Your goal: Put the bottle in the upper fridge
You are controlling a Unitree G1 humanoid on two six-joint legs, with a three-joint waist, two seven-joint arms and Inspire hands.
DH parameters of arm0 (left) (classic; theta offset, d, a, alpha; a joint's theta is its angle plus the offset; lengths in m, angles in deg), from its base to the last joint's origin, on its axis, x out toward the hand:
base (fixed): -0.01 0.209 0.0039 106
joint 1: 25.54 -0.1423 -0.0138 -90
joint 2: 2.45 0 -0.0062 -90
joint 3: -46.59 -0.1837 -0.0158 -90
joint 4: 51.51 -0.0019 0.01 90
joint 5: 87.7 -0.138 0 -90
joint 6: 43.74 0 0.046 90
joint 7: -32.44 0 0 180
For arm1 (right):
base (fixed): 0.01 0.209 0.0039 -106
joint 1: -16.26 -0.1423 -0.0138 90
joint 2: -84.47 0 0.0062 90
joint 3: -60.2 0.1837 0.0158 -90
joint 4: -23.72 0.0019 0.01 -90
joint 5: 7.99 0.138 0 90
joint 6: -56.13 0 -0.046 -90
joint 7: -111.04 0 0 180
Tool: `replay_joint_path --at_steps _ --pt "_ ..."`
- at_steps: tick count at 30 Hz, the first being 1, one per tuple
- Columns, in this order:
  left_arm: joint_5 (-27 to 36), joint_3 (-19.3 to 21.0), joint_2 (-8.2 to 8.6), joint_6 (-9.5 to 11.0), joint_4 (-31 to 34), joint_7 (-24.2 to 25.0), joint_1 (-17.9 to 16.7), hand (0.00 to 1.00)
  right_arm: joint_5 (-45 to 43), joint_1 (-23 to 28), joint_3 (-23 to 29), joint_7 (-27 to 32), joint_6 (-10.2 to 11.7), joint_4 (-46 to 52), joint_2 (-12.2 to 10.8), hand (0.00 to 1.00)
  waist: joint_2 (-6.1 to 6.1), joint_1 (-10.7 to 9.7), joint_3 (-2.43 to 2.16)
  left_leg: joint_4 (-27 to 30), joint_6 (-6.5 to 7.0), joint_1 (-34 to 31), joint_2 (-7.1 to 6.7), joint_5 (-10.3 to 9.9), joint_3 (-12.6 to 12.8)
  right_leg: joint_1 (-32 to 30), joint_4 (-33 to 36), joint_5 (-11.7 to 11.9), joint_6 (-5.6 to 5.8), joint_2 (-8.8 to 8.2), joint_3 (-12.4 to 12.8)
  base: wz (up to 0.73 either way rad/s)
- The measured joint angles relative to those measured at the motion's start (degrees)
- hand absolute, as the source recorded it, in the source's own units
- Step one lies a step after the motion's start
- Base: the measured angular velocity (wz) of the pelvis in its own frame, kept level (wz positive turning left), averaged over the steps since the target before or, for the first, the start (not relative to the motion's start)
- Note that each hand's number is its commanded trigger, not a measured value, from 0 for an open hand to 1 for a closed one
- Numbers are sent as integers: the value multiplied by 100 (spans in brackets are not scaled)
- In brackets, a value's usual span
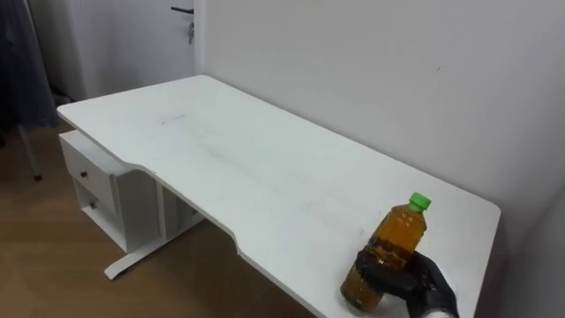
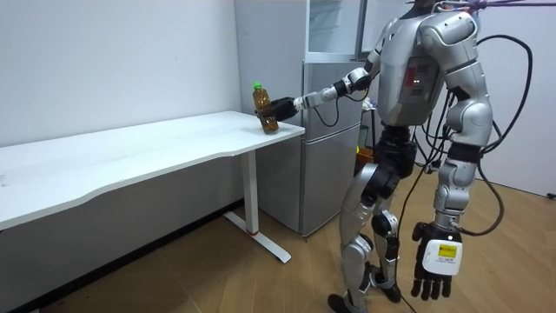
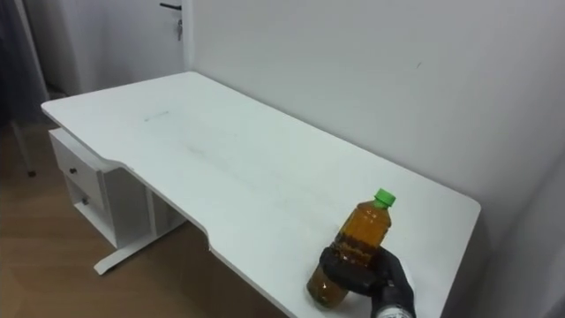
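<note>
A clear bottle (image 1: 391, 246) of amber drink with a green cap leans over near the right end of the white table (image 1: 256, 168). Its base is at the table top or just above it. My right hand (image 1: 413, 279) is shut round the bottle's lower half, coming in from the lower right. In the room view the bottle (image 2: 264, 107) and right hand (image 2: 283, 108) are over the table corner nearest the grey fridge (image 2: 334, 148). I stand in front of that fridge. My left hand (image 2: 437, 261) hangs open at my side.
The fridge's upper compartment stands open, its pale inside showing. A white drawer unit (image 1: 95, 184) stands under the table's far left end. A wall (image 1: 397, 79) runs along the table's back edge, with a door (image 1: 141, 40) beyond it. The floor is wood.
</note>
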Motion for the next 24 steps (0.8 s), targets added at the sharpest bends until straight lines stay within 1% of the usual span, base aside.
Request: replay_joint_path --at_steps 1,3,5,7,9,11,12,13,14,16,17,19,20,21,22,23,24 --pt "7 0 0 3 14 0 3 0 13 0 0 -54 -25 36 5 100 4 -1 3 -6 1 -3 1 -1 15 -3 1 1 -2 -1 32 -11" --pt "5 1 0 10 58 -12 14 0 53 0 0 -116 -30 76 11 100 -11 -20 -8 -8 2 -13 5 -2 41 -13 4 3 -4 -6 53 -7" --pt "17 -6 9 21 137 -61 37 0 121 0 -7 -149 -117 255 60 100 -16 -52 -11 -7 4 -45 12 -1 76 -48 12 3 -4 -10 79 -8" --pt "125 -1 12 114 157 -130 48 0 218 6 -36 -285 -200 504 101 100 -15 -62 -10 7 7 -24 36 0 192 -120 51 4 -5 -18 254 -24" --pt "125 60 12 143 126 -126 48 0 213 34 -38 -410 -286 781 115 100 -9 -98 -6 -2 21 32 64 -12 308 -120 51 4 -5 -17 381 -28" --pt "128 131 2 144 124 -122 60 0 221 41 -49 -574 -349 1145 171 100 -4 -215 -2 -27 27 63 86 -19 377 -120 50 5 -7 -14 436 -18" --pt "124 173 4 150 121 -123 74 0 222 41 -48 -691 -353 1373 219 100 5 -307 3 -72 27 108 92 -18 408 -112 47 5 -7 -10 498 -21" --pt "124 223 14 161 94 -127 100 0 220 50 -48 -780 -353 1605 273 100 15 -358 10 -101 27 155 108 -18 476 -110 44 7 -11 -2 602 -23" --pt "124 223 14 170 66 -129 120 0 219 51 -45 -836 -353 1704 306 100 21 -383 11 -109 27 178 116 -19 511 -109 36 10 -16 4 664 -28" --pt "139 221 19 214 40 -126 130 0 211 60 -45 -993 -353 2090 419 100 34 -530 10 -177 28 265 132 -18 603 -99 19 19 -27 13 810 -26" --pt "149 221 19 232 40 -126 131 0 214 60 -44 -1018 -353 2175 448 100 33 -552 9 -180 28 279 146 -18 648 -103 18 25 -32 16 850 -30" --pt "152 244 19 268 3 -129 164 0 171 63 -43 -1052 -357 2537 558 100 30 -666 -1 -251 29 360 190 -19 793 -120 10 59 -45 28 952 -33" --pt "144 266 19 268 -5 -127 186 0 150 63 -35 -1052 -359 2635 585 100 29 -695 -4 -270 29 370 201 -19 816 -125 9 64 -51 31 966 -21" --pt "142 330 26 268 -11 -126 244 0 129 63 -18 -1053 -367 2859 663 100 26 -777 -8 -268 28 398 208 -19 832 -118 7 68 -56 38 982 -17" --pt "124 361 30 270 -12 -132 286 0 129 63 -2 -1059 -372 3087 744 100 33 -815 -21 -271 28 434 216 -19 869 -100 3 70 -58 43 1018 -14" --pt "124 361 32 272 -12 -137 295 0 129 63 12 -1059 -374 3195 765 100 37 -843 -35 -278 28 455 218 -19 881 -88 -1 71 -58 47 1043 -14" --pt "119 361 46 273 -25 -152 328 0 131 62 58 -1059 -374 3392 801 100 49 -891 -60 -285 28 499 221 -19 910 -62 -6 72 -57 50 1088 -11"
